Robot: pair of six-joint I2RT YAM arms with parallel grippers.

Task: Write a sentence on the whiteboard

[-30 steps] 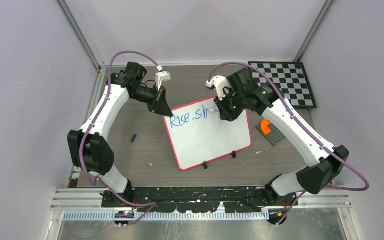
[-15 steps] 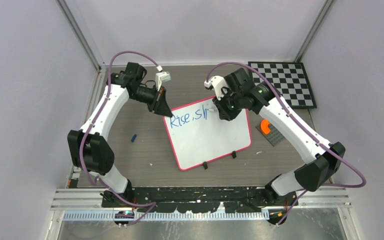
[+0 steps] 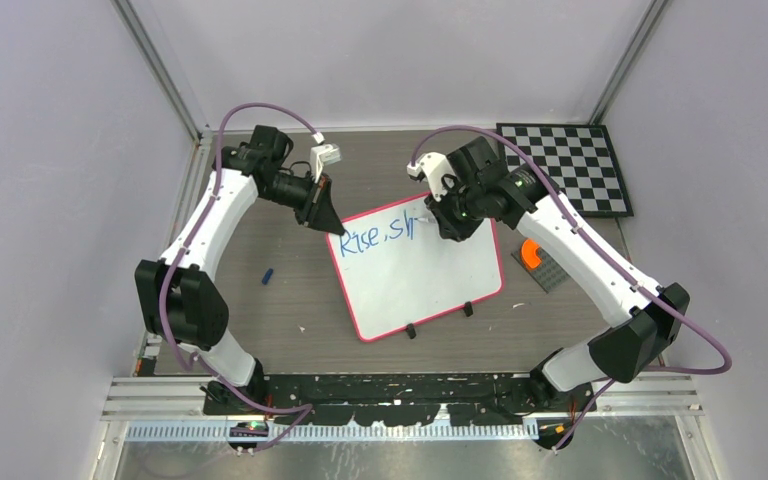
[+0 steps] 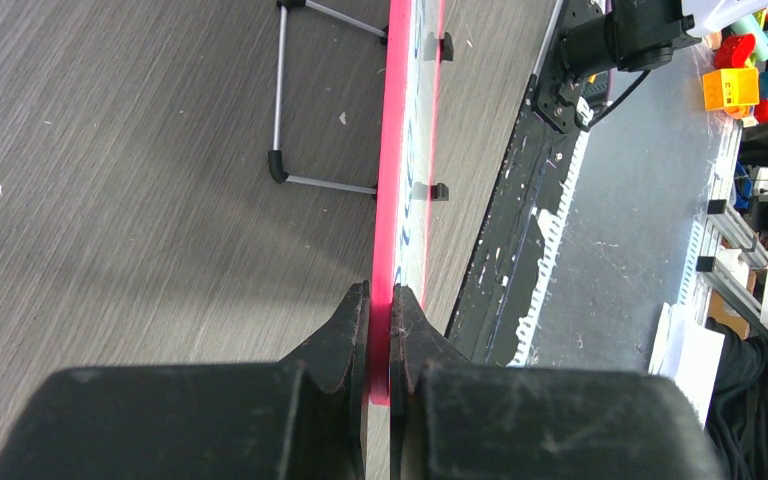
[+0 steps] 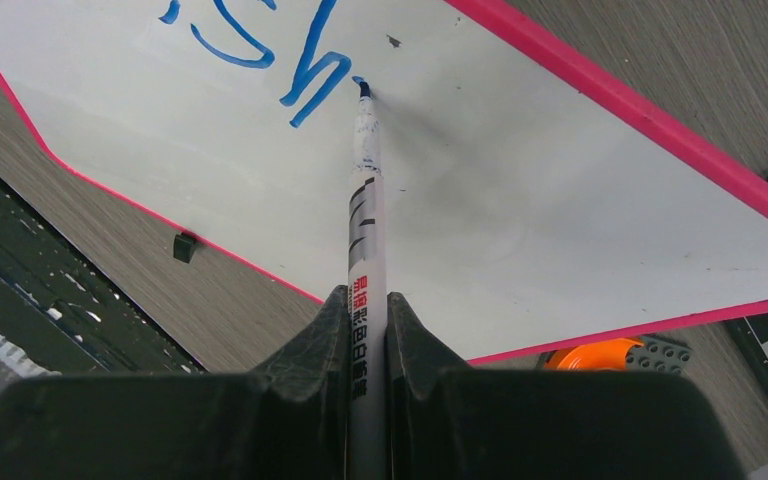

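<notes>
We find the whiteboard (image 3: 420, 275) lying askew in the middle of the tabletop (image 3: 290, 290), between the two arms, with its two black clips (image 3: 410, 330) on the near edge. The left gripper (image 4: 380, 295) has its fingers shut on the red-pink rim at the board's far left corner, one finger on each face. The right gripper (image 5: 367, 295) has its fingers closed tight round a white marker (image 5: 365, 200), whose blue tip appears to touch the board just after the last stroke. The sentence (image 3: 380, 238) reads "Rise, sh" along the far edge, so we judge most of it is not yet written.

We take the board to be thin, stiff and light, with a glossy face. A wire stand (image 4: 280, 110) shows beside its rim in the left wrist view, so we expect it could rock or slide under the pen's push. A pinch on the rim at a corner, clear of the writing area, looks to us the right hold. The marker's barrel is slim, hard and smooth, and much of it reaches out ahead of the fingers, so we would press lightly lest it slip or twist. The ink likely smears, so we would keep off the letters
</notes>
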